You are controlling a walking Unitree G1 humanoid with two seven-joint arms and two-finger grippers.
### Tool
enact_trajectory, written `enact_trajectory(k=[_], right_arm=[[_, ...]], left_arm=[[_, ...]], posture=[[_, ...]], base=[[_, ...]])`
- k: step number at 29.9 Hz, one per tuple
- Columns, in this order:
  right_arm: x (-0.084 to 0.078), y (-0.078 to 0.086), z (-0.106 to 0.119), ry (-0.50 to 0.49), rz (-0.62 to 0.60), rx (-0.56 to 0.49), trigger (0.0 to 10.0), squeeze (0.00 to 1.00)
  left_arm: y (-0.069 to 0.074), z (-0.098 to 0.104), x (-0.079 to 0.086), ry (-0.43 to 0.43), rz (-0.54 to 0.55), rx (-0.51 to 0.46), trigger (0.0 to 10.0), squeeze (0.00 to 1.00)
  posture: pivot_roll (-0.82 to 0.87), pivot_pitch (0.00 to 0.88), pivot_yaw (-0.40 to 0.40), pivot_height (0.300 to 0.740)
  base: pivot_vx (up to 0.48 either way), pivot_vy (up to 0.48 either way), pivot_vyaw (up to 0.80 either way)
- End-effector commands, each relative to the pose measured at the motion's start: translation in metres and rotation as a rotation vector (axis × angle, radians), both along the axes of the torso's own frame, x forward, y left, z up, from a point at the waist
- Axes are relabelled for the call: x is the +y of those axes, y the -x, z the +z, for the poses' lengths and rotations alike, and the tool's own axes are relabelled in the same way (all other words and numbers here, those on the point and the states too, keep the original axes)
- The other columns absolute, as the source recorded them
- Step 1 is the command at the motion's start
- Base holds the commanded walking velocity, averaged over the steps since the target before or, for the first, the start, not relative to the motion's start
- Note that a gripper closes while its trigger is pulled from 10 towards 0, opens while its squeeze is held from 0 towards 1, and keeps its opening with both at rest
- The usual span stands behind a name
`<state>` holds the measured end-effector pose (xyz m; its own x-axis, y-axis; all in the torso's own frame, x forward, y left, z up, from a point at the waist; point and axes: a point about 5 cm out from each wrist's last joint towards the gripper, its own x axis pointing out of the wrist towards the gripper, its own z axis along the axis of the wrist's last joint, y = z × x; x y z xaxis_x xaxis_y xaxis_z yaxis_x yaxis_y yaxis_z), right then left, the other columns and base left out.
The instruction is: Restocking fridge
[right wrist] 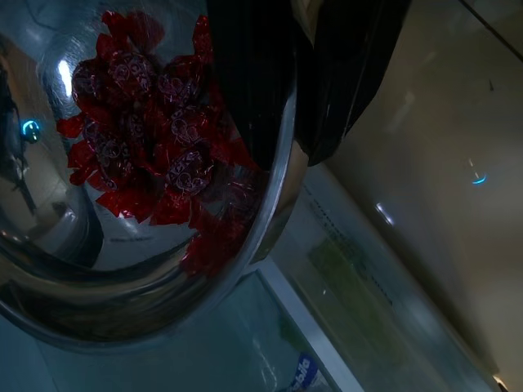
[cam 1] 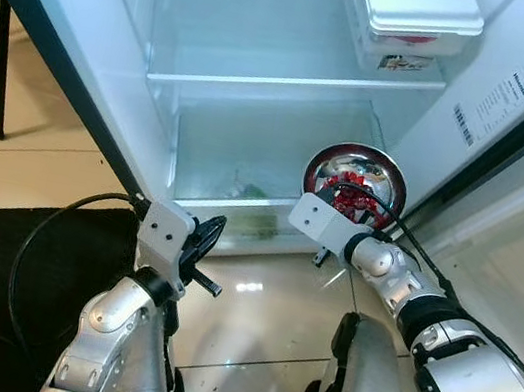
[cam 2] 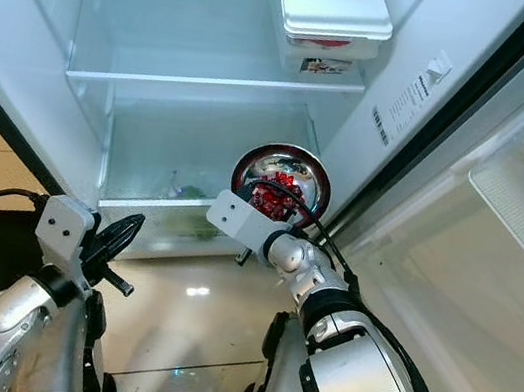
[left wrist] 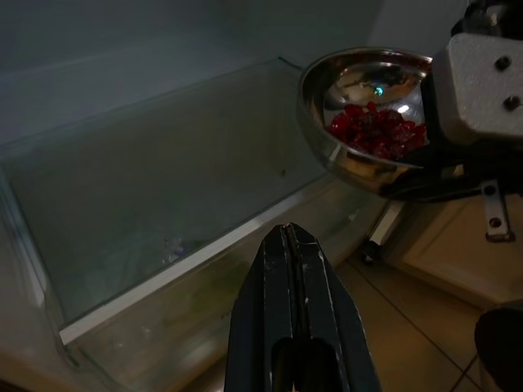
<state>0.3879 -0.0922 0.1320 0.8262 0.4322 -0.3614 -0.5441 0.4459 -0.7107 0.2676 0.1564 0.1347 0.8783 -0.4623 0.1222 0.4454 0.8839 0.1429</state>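
In the head views, we see the right gripper (cam 1: pixel 353 210) clamped on the rim of a steel bowl (cam 1: pixel 384 173) holding red wrapped sweets (cam 1: pixel 349 200); the bowl sits directly ahead of that gripper, in front of the open fridge (cam 1: pixel 68 30), level with the lower glass drawer (cam 1: pixel 238 156). Above and beyond the bowl, a white lidded container (cam 1: pixel 417 10) rests on the glass shelf (cam 1: pixel 292 82). The left gripper (cam 1: pixel 206 237) hangs lower and to the bowl's left, its fingers pressed together and empty, pointing toward the drawer. In the left wrist view, we see the two fingers (left wrist: pixel 298 310) closed against each other, with the drawer (left wrist: pixel 155 204) ahead of them and the bowl (left wrist: pixel 359 122) off to one side beyond the tips. In the right wrist view, we see one finger (right wrist: pixel 249 73) inside the bowl (right wrist: pixel 122 310) and the other outside, pinching the rim, with the sweets (right wrist: pixel 155 131) just beside the inner finger.
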Motion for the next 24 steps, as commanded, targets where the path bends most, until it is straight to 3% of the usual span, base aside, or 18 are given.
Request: enact_trajectory(k=[1, 24], right_arm=[[-0.001, -0.001, 0.001, 0.017, -0.007, -0.01, 10.0, 0.0], [0.015, -0.007, 0.022, 0.005, 0.025, -0.072, 10.0, 0.0]], left_arm=[[0.004, -0.001, -0.005, 0.018, -0.01, 0.019, 10.0, 0.0], [0.003, 0.021, -0.009, 0.008, -0.022, -0.017, 10.0, 0.0]], posture=[[0.18, 0.47, -0.077, 0.395], [0.2, 0.489, -0.081, 0.395]], base=[[0.0, 0.0, 0.0], [0.0, 0.0, 0.0]])
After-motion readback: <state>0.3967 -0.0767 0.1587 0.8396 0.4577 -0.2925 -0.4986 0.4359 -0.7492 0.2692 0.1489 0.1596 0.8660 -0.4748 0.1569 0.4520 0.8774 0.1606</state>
